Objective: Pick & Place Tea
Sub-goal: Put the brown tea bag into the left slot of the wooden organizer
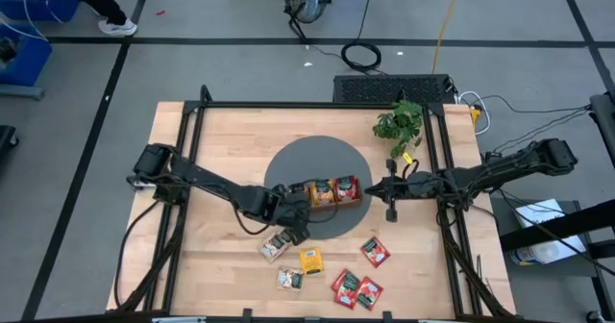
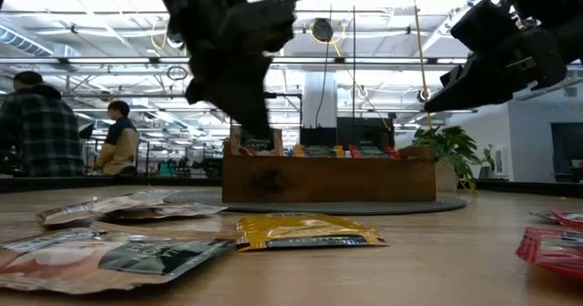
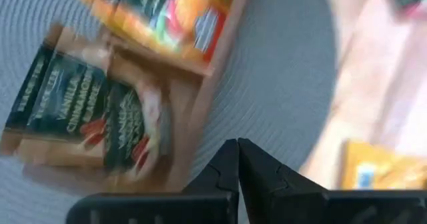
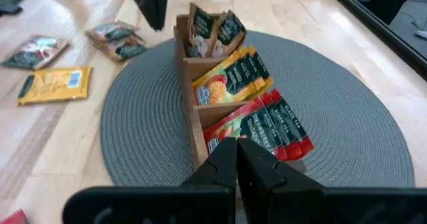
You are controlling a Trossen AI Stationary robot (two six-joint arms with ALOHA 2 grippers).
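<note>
Progress: tray [image 1: 332, 192] mid-bench, three compartments part-filled with tea | Left: about six sachets [image 1: 311, 260] loose toward front edge, count unsure | left claw [image 1: 297, 233] closed, empty, by tray | right claw [image 1: 391, 211] closed, empty

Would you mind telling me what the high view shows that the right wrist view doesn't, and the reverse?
Only the high view shows both whole arms, the potted plant, the red sachets near the table's front edge, and the right gripper beside the mat.

Only the right wrist view shows the tray's compartments in order: tan sachets, orange-yellow sachets, red sachets standing inside.

Both show the round grey mat, the tray, and loose sachets on the wood.
</note>
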